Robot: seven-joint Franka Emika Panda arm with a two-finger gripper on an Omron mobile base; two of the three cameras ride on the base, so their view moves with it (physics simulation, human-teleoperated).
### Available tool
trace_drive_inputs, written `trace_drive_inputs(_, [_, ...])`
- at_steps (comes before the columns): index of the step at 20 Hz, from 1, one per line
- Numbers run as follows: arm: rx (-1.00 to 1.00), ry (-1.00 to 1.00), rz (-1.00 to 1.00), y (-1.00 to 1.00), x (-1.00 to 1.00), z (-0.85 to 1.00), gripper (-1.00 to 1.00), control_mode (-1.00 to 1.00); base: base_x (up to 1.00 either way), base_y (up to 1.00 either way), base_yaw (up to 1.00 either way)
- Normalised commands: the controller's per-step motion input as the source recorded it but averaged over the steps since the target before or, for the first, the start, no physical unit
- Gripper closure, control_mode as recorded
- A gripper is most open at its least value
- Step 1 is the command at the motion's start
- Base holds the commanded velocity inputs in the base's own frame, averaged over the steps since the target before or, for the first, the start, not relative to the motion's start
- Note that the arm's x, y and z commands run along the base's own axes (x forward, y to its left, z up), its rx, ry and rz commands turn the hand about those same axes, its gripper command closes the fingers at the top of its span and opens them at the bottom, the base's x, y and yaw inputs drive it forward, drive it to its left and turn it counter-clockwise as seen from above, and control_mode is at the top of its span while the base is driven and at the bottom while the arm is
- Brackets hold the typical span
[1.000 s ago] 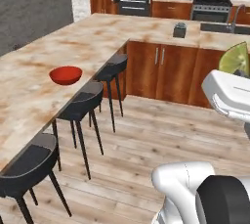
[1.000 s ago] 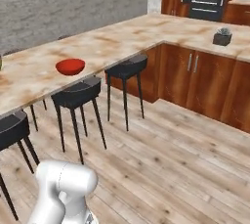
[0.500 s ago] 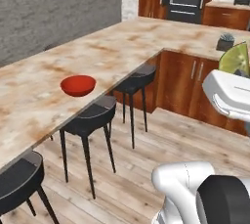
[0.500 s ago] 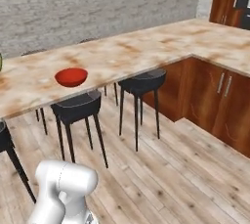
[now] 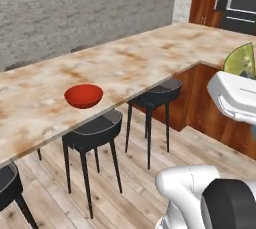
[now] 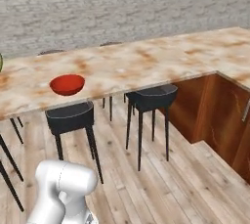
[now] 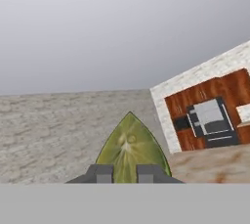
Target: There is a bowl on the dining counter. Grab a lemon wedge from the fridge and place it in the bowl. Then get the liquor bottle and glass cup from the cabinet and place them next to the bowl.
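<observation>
Far off to the left of the gripper and well below it: red bowl (image 5: 83,95), sitting upright on the marbled desk (image 5: 150,53) above a dark stool (image 5: 94,132). Same bowl (image 6: 67,84) at the left of the right base view, near the desk's front edge, nothing inside it yet. Between bowl and gripper, open desk top and floor, with a second stool (image 5: 161,93) tucked under the edge. At the right edge of the left base view, lemon wedge (image 5: 241,61) held high above the white hand. In the hand view, gripper (image 7: 124,174) clenched on the lemon wedge (image 7: 131,145), both dark fingertips pressed against its lower part, point of the wedge sticking straight out past the fingers. Long axis of the wedge in line with the gripper. Judged next: carry leftward and down until the wedge hangs over the bowl, then release; a drop from short of the rim would likely land on the desk.
</observation>
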Motion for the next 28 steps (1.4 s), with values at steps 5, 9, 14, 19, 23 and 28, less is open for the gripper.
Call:
trace_drive_inputs(5, [0.00,0.00,0.00,0.00,0.00,0.00,1.00,1.00,0.80,-0.38,0.50])
trace_drive_inputs(9, [0.00,0.00,0.00,0.00,0.00,0.00,1.00,1.00,0.87,-0.36,0.50])
trace_drive_inputs(14, [0.00,0.00,0.00,0.00,0.00,0.00,1.00,1.00,0.86,-0.37,0.51])
trace_drive_inputs(19, [0.00,0.00,0.00,0.00,0.00,0.00,1.00,1.00,0.81,-0.32,0.55])
trace_drive_inputs(23, [0.00,0.00,0.00,0.00,0.00,0.00,1.00,1.00,0.67,-0.27,0.56])
trace_drive_inputs(28, [0.00,0.00,0.00,0.00,0.00,0.00,1.00,1.00,0.61,-0.32,0.50])
